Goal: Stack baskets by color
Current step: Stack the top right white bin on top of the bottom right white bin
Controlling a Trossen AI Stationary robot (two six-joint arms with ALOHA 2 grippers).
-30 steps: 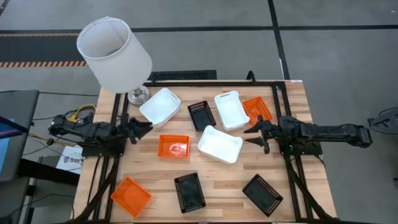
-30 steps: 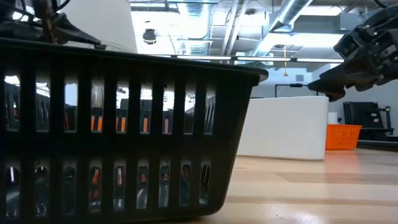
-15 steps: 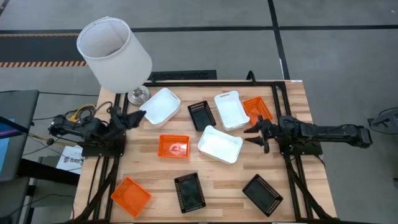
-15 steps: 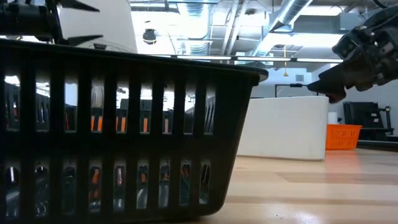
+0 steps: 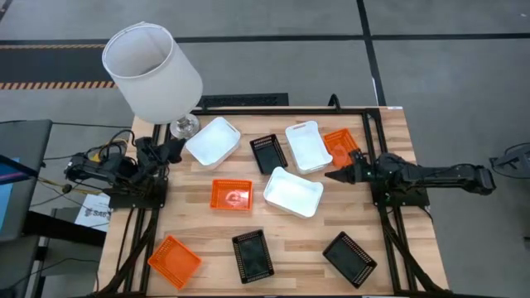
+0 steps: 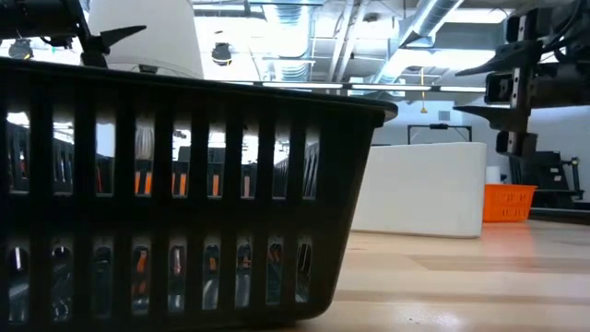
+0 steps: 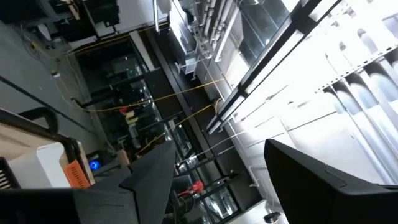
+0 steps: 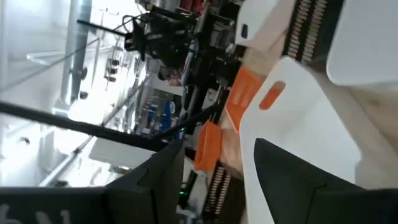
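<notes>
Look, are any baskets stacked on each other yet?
No, from above all nine baskets lie apart, like the orange basket alone in the middle of the table.

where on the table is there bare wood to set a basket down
Bare wood lies along the near edge between the orange basket and the black basket, and at the far right corner behind another orange basket. The far middle is crowded: three white baskets and a black one sit close together.

Four cameras, one table
High looks straight down; low sits level behind a black basket; both share the white basket just right of centre
</notes>
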